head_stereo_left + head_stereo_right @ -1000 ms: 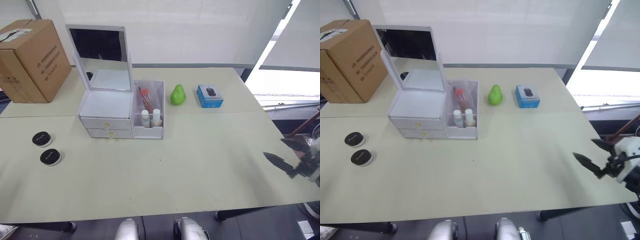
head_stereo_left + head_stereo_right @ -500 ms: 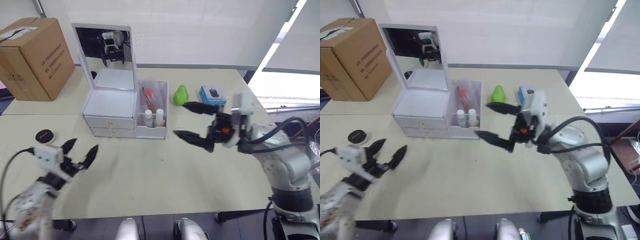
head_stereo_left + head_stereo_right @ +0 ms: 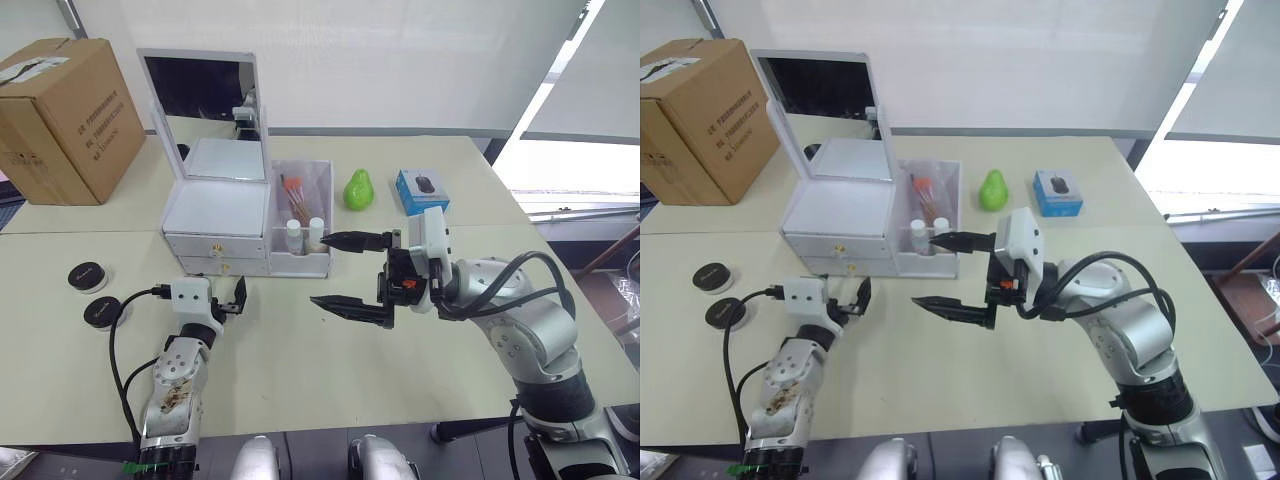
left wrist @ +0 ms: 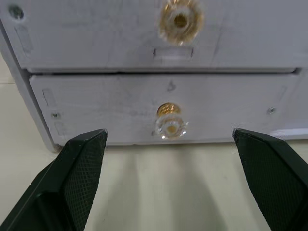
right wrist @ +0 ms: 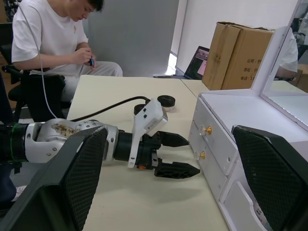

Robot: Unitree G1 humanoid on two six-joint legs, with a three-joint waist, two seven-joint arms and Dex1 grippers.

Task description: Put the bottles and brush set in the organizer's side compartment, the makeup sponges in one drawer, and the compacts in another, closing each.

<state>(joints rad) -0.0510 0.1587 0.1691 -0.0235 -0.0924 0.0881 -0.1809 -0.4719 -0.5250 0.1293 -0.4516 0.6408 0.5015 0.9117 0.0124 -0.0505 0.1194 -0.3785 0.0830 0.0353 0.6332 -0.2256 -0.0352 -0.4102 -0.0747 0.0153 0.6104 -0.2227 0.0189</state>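
The organizer (image 3: 245,235) stands straight ahead of the left gripper (image 3: 228,300), its two drawers shut and facing the open fingers. The lower drawer (image 4: 163,108) sits level with the gripper, and its knob (image 4: 169,126) lies centred in the gap between the two spread fingertips, just short of being touched. That makes the left arm the nearer one for opening it. The right gripper (image 3: 348,270), fingers wide apart and holding nothing, hovers off to the far side, in front of the side compartment (image 3: 300,215). The two compacts (image 3: 93,292) lie on the table behind and outboard of the left gripper, near its wrist.
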